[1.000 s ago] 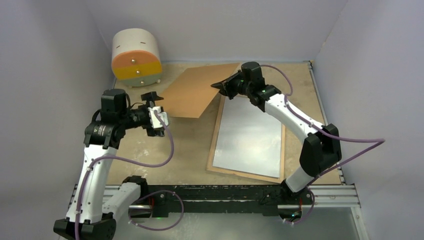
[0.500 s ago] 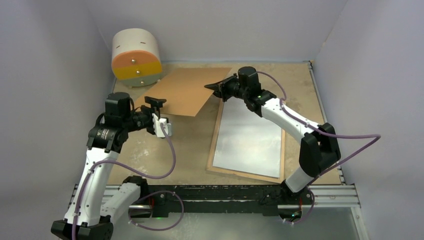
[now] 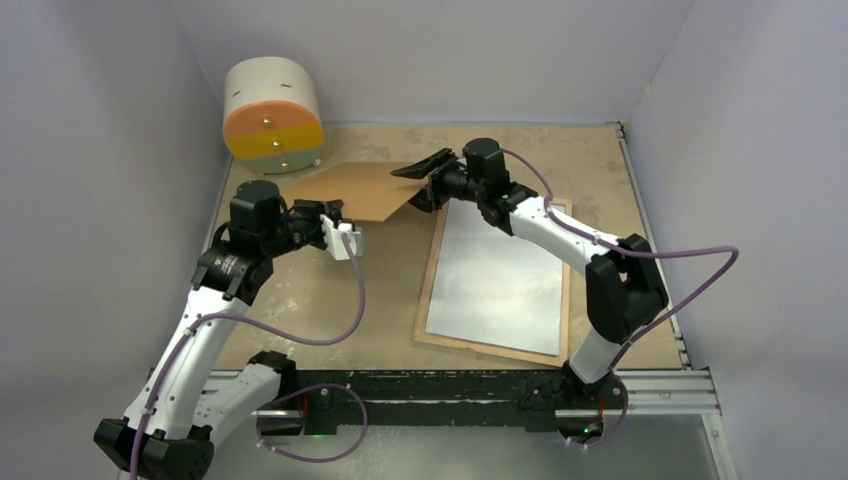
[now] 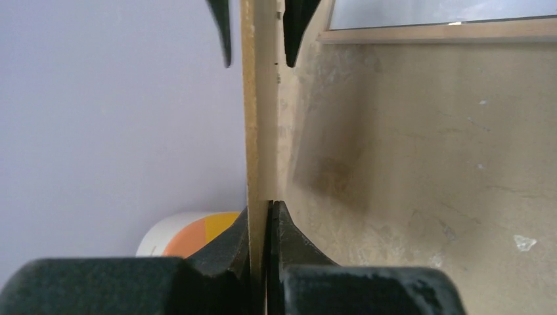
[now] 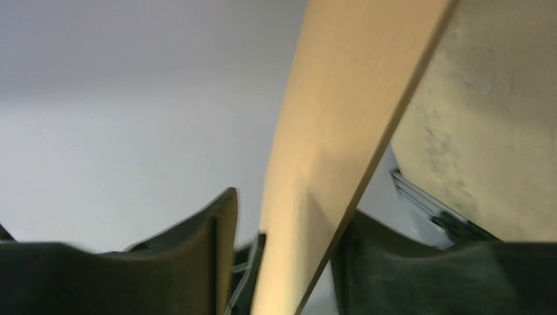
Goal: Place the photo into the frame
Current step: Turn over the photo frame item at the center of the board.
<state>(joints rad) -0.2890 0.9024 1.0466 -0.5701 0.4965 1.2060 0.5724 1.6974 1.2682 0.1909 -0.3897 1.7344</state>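
Left gripper pinches board at its left end; right gripper, jaws spread, straddles the right end. Frame lies right, long axis near-far.

No text, label, brand mark, number or sign can be read in any of the three views. None is made out on the frame, the brown board or the round drawer unit.
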